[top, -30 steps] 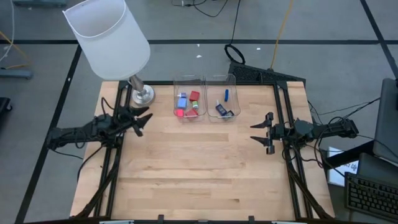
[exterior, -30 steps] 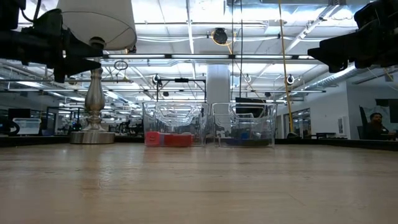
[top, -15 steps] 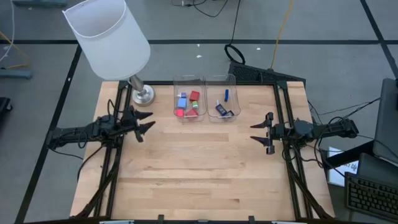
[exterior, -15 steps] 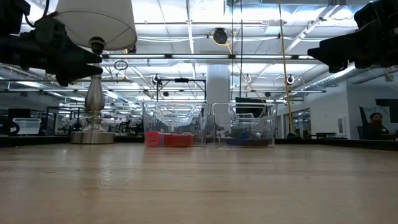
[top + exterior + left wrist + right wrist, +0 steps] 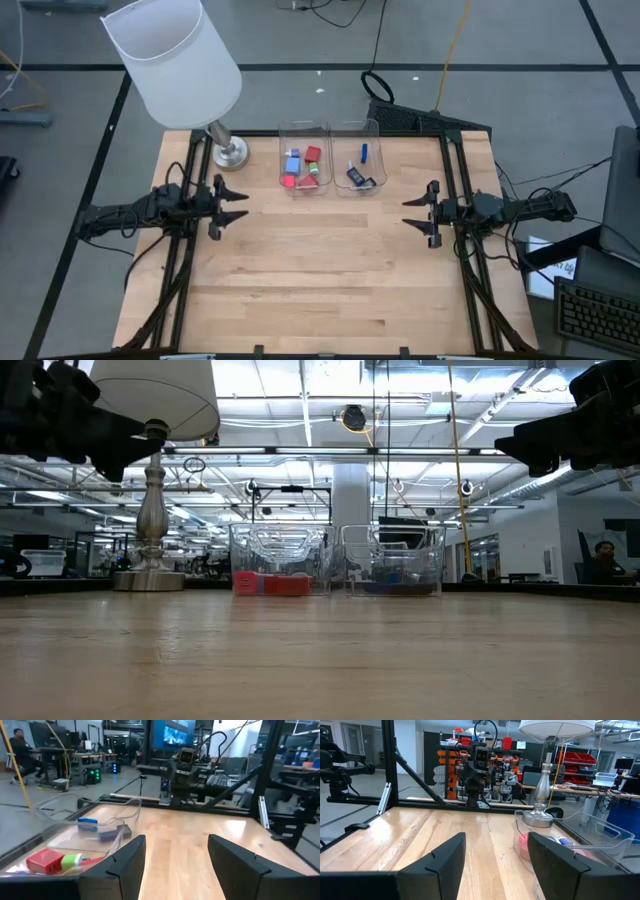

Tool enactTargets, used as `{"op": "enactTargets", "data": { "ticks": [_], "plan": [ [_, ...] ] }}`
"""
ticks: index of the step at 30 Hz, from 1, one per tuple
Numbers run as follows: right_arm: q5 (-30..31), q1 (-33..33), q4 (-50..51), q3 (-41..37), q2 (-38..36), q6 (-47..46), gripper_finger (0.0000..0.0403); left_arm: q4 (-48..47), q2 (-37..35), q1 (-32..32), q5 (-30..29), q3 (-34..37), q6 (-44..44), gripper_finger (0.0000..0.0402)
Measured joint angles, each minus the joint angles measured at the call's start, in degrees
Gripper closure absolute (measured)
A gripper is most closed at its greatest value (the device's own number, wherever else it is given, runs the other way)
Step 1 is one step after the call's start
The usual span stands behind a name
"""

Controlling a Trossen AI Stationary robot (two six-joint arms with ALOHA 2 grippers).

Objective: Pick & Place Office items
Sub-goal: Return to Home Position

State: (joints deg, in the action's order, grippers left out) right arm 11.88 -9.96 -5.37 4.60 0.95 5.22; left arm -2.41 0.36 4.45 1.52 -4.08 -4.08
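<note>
We are in a robotics lab inside an open industrial hall: bare ceiling pipes [image 5: 300, 452], rows of workstations [image 5: 75, 765], red parts bins [image 5: 619, 770], cables [image 5: 378, 40] on grey floor at the wooden desk's [image 5: 320, 270] 12 o'clock, a keyboard [image 5: 597, 315] at 4 o'clock.

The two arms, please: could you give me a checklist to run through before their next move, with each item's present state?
1. Left gripper open, nothing between its fingers: ok.
2. Right gripper open and empty: ok.
3. Office items all inside the left bin and the right bin, none loose on the table: ok.
4. Left gripper apart from the lamp: ok.
5. Both grippers apart from the bins: ok.
6. Arms exactly at their home pose: cannot tell.
</note>
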Motion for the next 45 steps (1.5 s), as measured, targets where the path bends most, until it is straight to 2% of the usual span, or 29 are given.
{"op": "enactTargets", "data": {
  "ticks": [4, 10, 18, 26, 35, 45],
  "plan": [
    [0.0, 0.0, 0.0, -0.01, 0.0, 0.01, 0.0195, -0.52, 0.0, -0.08, 0.68, -0.02, -2.51, 0.0187],
    [0.0, 0.0, 0.02, 0.0, 0.0, 0.02, 0.0195, 3.62, 0.0, -0.15, 6.18, 1.39, -3.58, 0.0177],
    [0.0, 0.0, 0.02, -0.02, 0.0, 0.02, 0.0197, 6.01, 0.0, -4.15, 6.04, 1.43, -4.63, 0.0186],
    [0.0, 0.0, 0.0, 0.0, 0.0, 0.02, 0.0198, 5.2, 0.0, -9.31, -0.76, 1.47, -2.86, 0.019],
    [0.0, 0.0, 0.01, -0.02, 0.0, 0.02, 0.0199, 1.87, 0.0, -9.97, -7.64, 1.47, -2.27, 0.019],
    [0.0, 0.0, 0.02, 0.0, 0.0, 0.02, 0.0195, 0.9, 0.0, -9.97, -8.62, 1.47, -1.12, 0.019]
  ]
}}
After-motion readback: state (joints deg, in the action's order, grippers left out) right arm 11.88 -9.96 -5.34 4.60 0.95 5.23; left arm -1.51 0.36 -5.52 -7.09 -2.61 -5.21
